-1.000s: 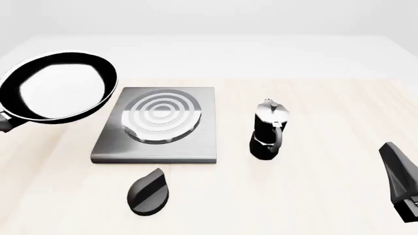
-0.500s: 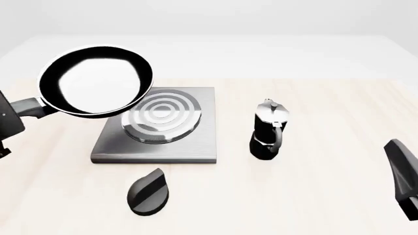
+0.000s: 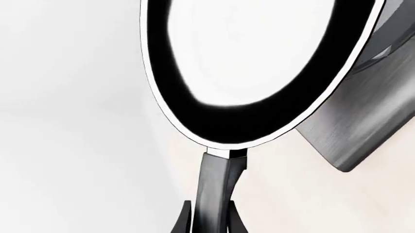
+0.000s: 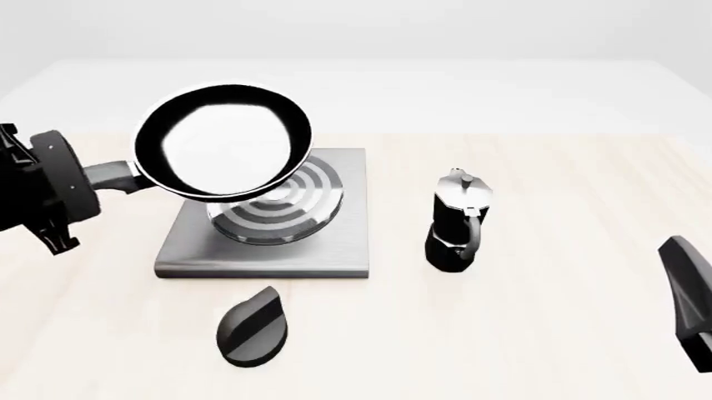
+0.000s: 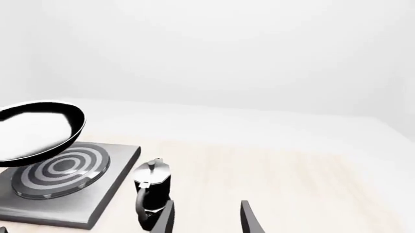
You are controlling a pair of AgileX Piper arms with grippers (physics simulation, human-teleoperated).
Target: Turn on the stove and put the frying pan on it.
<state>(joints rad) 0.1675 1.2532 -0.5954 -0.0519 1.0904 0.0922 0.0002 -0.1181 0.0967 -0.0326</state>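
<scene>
Bench (image 4: 534,333), pale wood. Stove (image 4: 333,250) on it, ring burner centred. Frying pan (image 4: 223,142) aloft and tilted, overlapping the burner's far-left edge, not touching. Moka pot (image 4: 458,221) stands right of the plate. Knob (image 4: 253,327) in front.

Left pincer (image 3: 207,225) closed on the pan handle. Right pincer (image 5: 206,218) parted, empty.

Judgement: carry right, level the pan, centre over rings, lower gently.

upright black moka pot (image 4: 458,222), pale table (image 4: 534,333)
</scene>
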